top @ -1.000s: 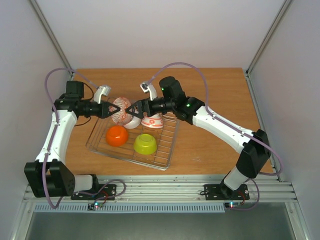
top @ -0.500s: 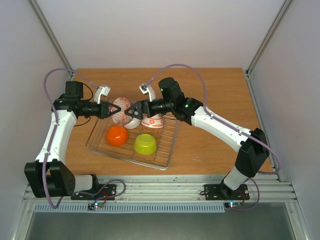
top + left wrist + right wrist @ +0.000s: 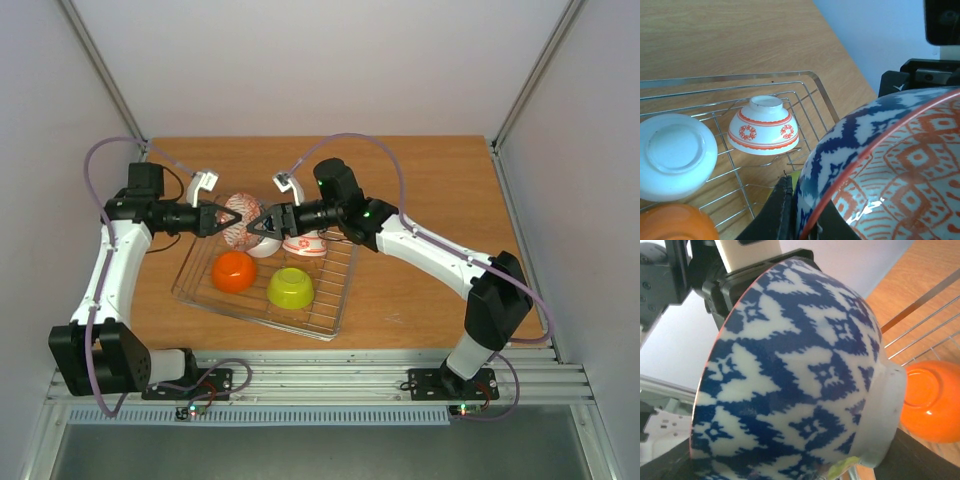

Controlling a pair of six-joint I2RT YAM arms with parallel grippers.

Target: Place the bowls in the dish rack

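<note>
While the left gripper (image 3: 231,219) pinches the rim of the blue-and-white bowl (image 3: 243,236) above the far-left corner of the dish rack (image 3: 335,292), the right gripper (image 3: 254,225) straddles it, fingers wide — whether clamped, I cannot tell.

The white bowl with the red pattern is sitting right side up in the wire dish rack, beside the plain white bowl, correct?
No: the white bowl with the red pattern is upside down, foot ring on top; the left wrist view shows it. It does sit in the wire dish rack beside the plain white bowl.
</note>
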